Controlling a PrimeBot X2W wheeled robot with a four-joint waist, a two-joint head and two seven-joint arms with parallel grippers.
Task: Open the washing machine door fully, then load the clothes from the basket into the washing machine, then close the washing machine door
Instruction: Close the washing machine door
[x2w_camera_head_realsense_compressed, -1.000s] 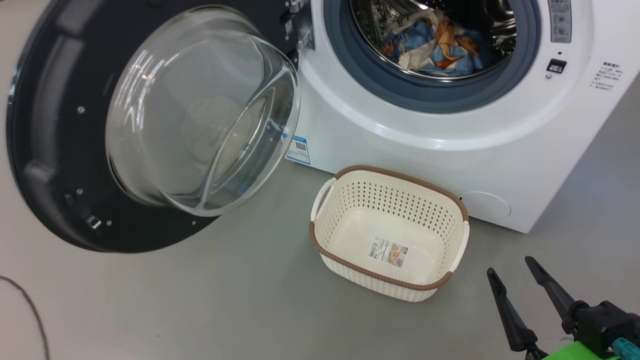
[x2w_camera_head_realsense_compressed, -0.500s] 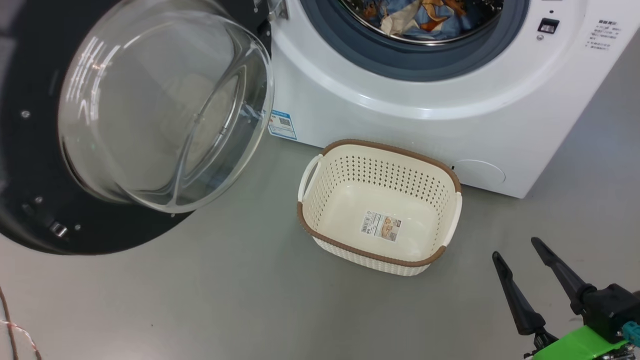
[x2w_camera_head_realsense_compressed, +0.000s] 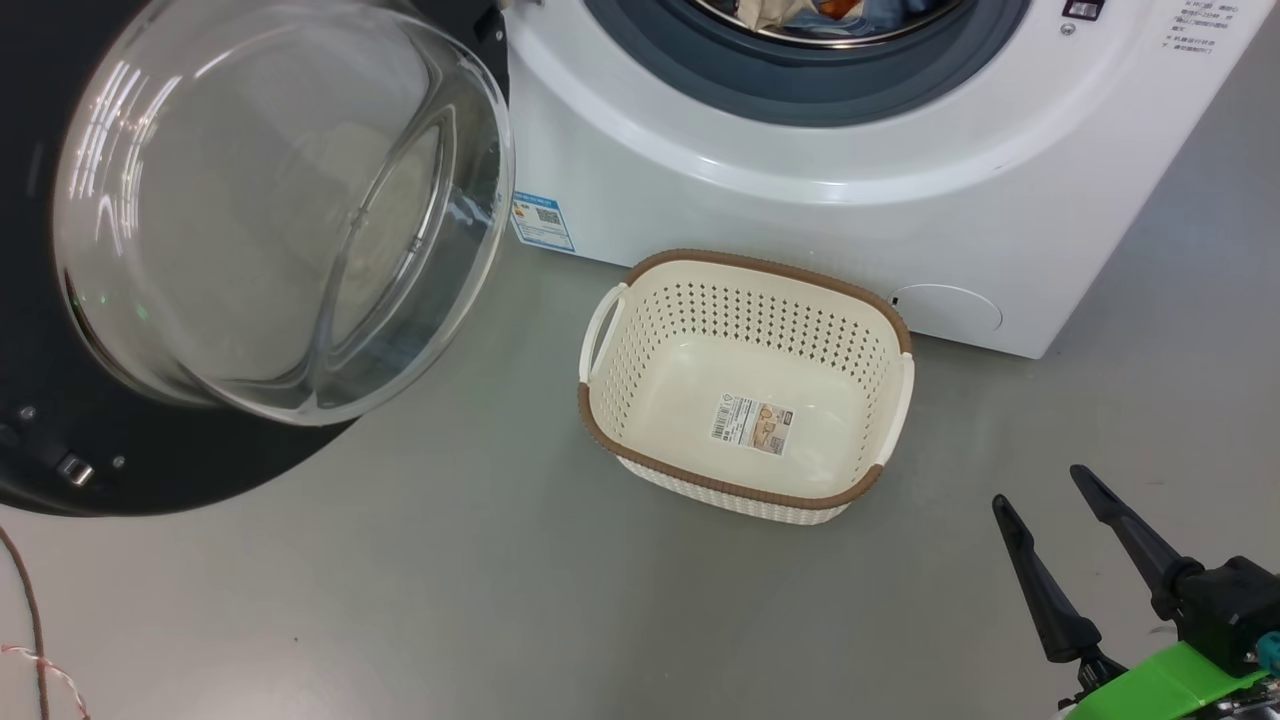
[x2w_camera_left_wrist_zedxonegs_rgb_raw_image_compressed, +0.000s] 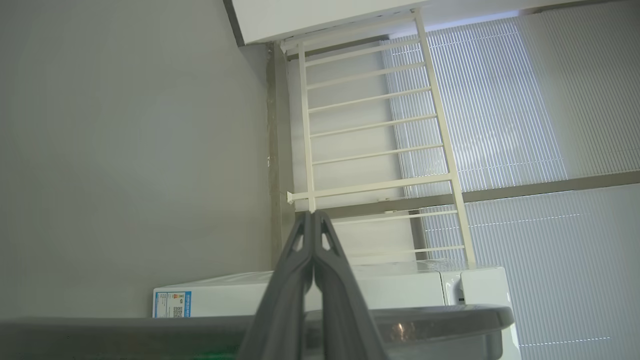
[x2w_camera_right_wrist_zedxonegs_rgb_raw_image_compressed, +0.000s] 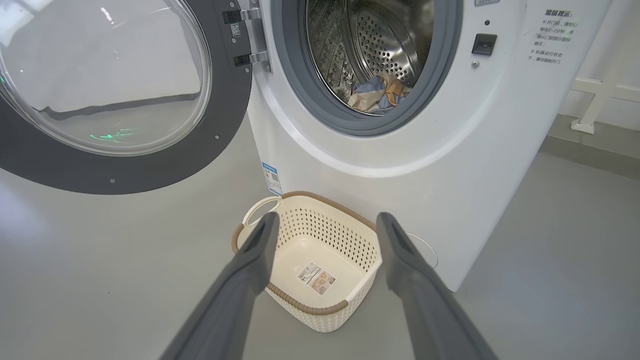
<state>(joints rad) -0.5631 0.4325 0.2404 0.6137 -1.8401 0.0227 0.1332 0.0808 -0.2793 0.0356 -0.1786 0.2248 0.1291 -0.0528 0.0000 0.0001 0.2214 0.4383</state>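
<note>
right gripper (x2w_camera_head_realsense_compressed: 1038, 485) is seen at the lower right of the head view. its two dark fingers are spread apart with nothing between them, and it is held over the grey floor (x2w_camera_head_realsense_compressed: 450, 600), well apart from the basket (x2w_camera_head_realsense_compressed: 760, 265). in the right wrist view the basket is framed between those parted fingers. left gripper (x2w_camera_left_wrist_zedxonegs_rgb_raw_image_compressed: 313, 214) is shown with its fingers pressed together tip to tip, nothing being clamped. behind it a white railing (x2w_camera_left_wrist_zedxonegs_rgb_raw_image_compressed: 375, 125) and window blinds (x2w_camera_left_wrist_zedxonegs_rgb_raw_image_compressed: 540, 100) are seen.

the washing machine door (x2w_camera_head_realsense_compressed: 250, 220) is swung wide open to the left of the washing machine (x2w_camera_head_realsense_compressed: 800, 210), with its black ring and bulging glass bowl turned toward the head camera. the clothes (x2w_camera_right_wrist_zedxonegs_rgb_raw_image_compressed: 375, 95) are found inside the steel drum (x2w_camera_right_wrist_zedxonegs_rgb_raw_image_compressed: 385, 40), heaped low at its bottom behind the grey gasket (x2w_camera_head_realsense_compressed: 800, 85). blue fabric with orange-brown patches and a cream piece can be made out. the basket is set on the floor just in front of the machine, near the round cap (x2w_camera_head_realsense_compressed: 945, 310) at the lower corner. whether it touches the front panel cannot be told. its floor is bare but for a label sticker (x2w_camera_head_realsense_compressed: 750, 423). a blue sticker (x2w_camera_head_realsense_compressed: 543, 222) is fixed low on the machine's front, on the hinge side. a thin cable (x2w_camera_head_realsense_compressed: 33, 630) is laid on the floor at the lower left edge.
</note>
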